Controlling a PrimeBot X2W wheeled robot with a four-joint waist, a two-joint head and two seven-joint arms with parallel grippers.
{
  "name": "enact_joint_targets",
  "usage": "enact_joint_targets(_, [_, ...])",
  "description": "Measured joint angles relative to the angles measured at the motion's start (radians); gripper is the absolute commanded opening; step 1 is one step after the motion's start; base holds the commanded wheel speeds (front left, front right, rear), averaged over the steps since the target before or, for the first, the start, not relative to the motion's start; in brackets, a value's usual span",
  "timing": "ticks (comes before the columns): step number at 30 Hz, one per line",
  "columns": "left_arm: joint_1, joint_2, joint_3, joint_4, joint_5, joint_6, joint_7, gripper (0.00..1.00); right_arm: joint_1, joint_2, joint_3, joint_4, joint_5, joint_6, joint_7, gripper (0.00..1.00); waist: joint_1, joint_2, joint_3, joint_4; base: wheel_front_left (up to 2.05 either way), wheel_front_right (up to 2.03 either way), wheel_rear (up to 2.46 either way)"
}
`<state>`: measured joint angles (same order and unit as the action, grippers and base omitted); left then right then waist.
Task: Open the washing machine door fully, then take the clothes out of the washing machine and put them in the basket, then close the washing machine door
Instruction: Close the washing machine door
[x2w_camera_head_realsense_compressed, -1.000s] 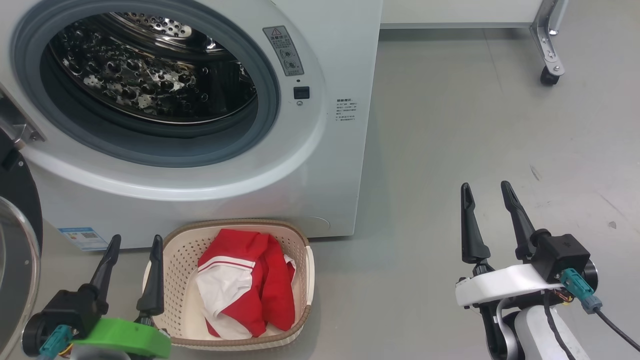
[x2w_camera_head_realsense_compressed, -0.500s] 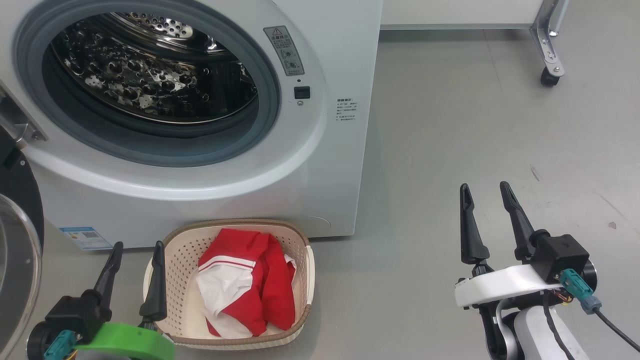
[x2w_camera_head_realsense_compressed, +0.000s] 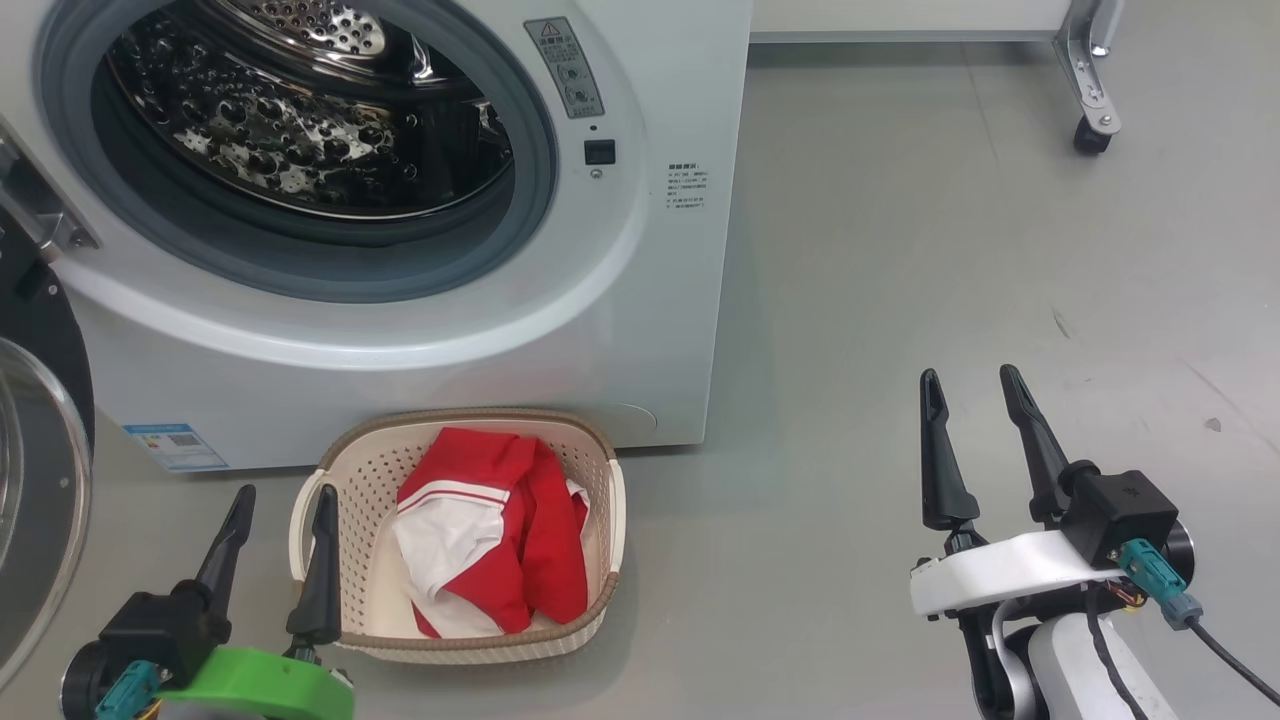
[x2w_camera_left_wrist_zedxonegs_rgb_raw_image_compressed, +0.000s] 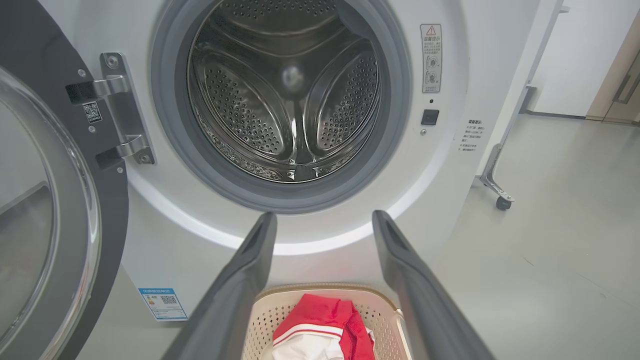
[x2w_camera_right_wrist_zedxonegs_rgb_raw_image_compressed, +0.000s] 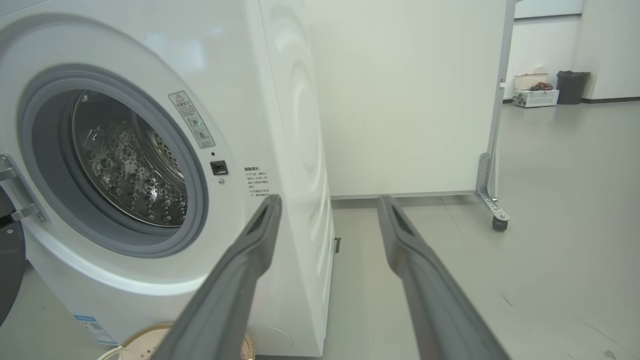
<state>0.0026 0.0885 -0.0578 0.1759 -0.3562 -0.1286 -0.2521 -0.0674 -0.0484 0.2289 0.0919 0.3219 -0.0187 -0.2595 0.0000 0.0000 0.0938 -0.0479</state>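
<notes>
Over the last second the whole head view has slid. The big white front-loading washing machine (x2w_camera_head_realsense_compressed: 660, 330) and the small cream perforated plastic basket (x2w_camera_head_realsense_compressed: 470, 418) sit higher in it than before, so the camera has moved, not the things. Measured against the basket, the left tool (x2w_camera_head_realsense_compressed: 286, 492) has drawn back a little. Its two long dark fingers stay spread wide and empty beside the basket's near-left corner. The right tool (x2w_camera_head_realsense_compressed: 969, 373) hangs well to the right over the bare grey floor (x2w_camera_head_realsense_compressed: 900, 250), fingers likewise apart and holding nothing.

The soft red clothes (x2w_camera_head_realsense_compressed: 500, 530), with white panels and thin striped trim, lie crumpled inside the basket, which stands on the floor just in front of the machine. The shiny perforated steel drum (x2w_camera_head_realsense_compressed: 300, 130) looks empty inside its matt grey rubber seal (x2w_camera_head_realsense_compressed: 540, 200). The large round door (x2w_camera_head_realsense_compressed: 55, 360), a glossy black rim around a bulging clear glass bowl, stands swung open at the left. Unloading seems done, so I judge the retreat as making room to reach that door and swing it shut.
</notes>
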Motion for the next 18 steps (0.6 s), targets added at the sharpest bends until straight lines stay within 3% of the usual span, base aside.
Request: enact_joint_targets(18, [0.0,0.001,-0.005,-0.019,-0.012,0.0,0.0,1.0,0.001,0.0,-0.002,0.0,0.003,-0.002,0.0,1.0,0.0,0.0,0.02,0.006,-1.26,1.26,0.0])
